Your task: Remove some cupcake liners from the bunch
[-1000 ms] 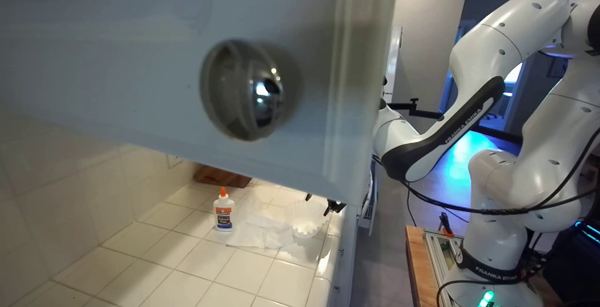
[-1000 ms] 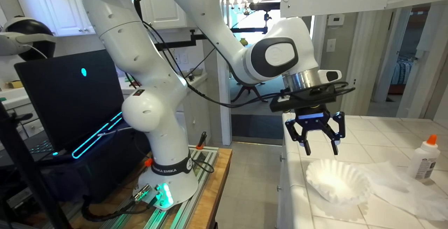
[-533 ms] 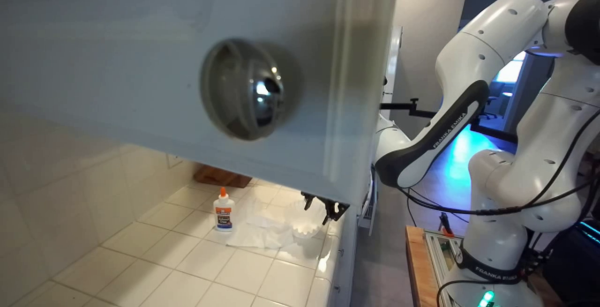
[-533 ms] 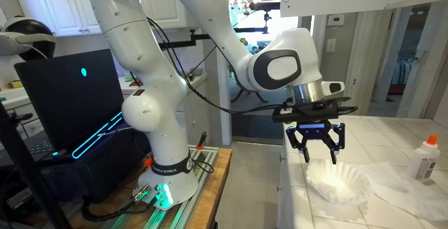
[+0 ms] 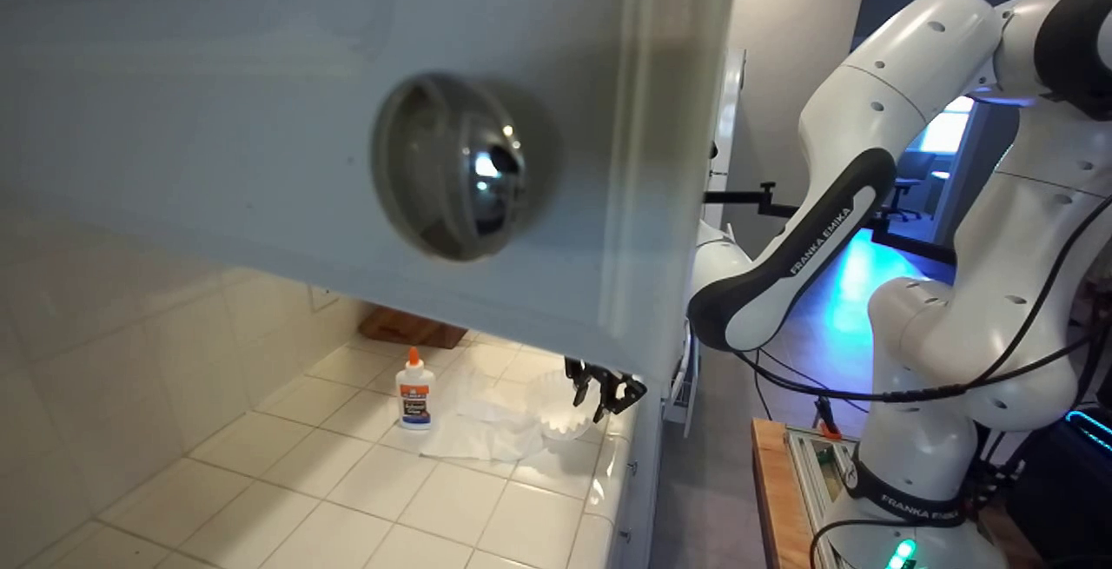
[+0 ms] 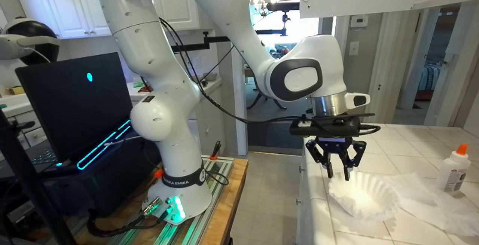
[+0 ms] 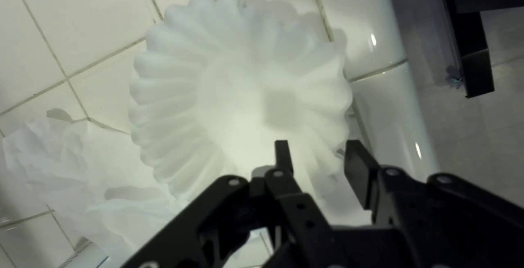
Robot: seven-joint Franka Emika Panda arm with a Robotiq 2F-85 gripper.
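The bunch of cupcake liners (image 6: 368, 200) is a white, fluted, slightly see-through nested cup on the tiled counter near its edge. It also shows in an exterior view (image 5: 560, 420) and fills the middle of the wrist view (image 7: 221, 88). Single liners cannot be told apart. My gripper (image 6: 338, 177) points down at the bunch's rim on the near-robot side; it also shows in an exterior view (image 5: 589, 410). In the wrist view my gripper (image 7: 318, 149) has a gap between its fingers. One finger is over the cup's inside, the other outside the rim. Contact cannot be told.
Crumpled thin white paper (image 6: 430, 200) lies beside the bunch. A glue bottle (image 6: 452, 172) with an orange cap stands beyond it. An open cabinet door (image 5: 261, 117) hangs above the counter. The counter's rounded edge (image 7: 393, 108) is close to the bunch. A wooden block (image 5: 408, 327) stands farther back.
My gripper has come down to the bunch's rim. Its fingers have closed partway, so the gap is narrower. The bunch has shifted very slightly away from the robot.
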